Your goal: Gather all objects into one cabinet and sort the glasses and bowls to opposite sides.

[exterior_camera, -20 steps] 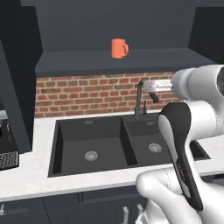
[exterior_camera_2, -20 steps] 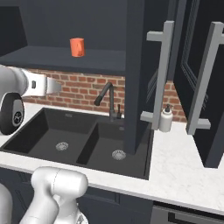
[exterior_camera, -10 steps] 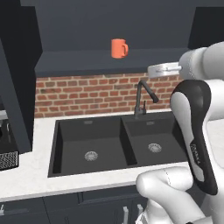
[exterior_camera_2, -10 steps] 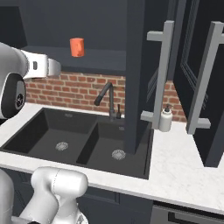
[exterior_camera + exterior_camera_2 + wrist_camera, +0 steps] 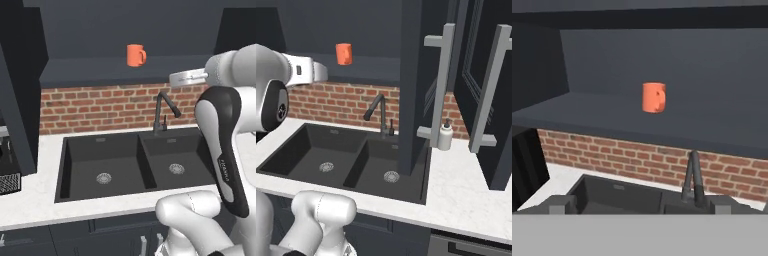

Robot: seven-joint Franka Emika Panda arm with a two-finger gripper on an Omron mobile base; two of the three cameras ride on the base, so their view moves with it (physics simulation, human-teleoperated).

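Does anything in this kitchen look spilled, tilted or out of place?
Nothing stands out. The orange mug stands upright on the open cabinet's shelf, the faucet is straight over the sink, and the soap bottle stands upright on the counter.

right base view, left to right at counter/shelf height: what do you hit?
Orange mug on the cabinet shelf → black faucet behind the sink → open cabinet door's bar handle → white soap bottle on the counter → second door's bar handle.
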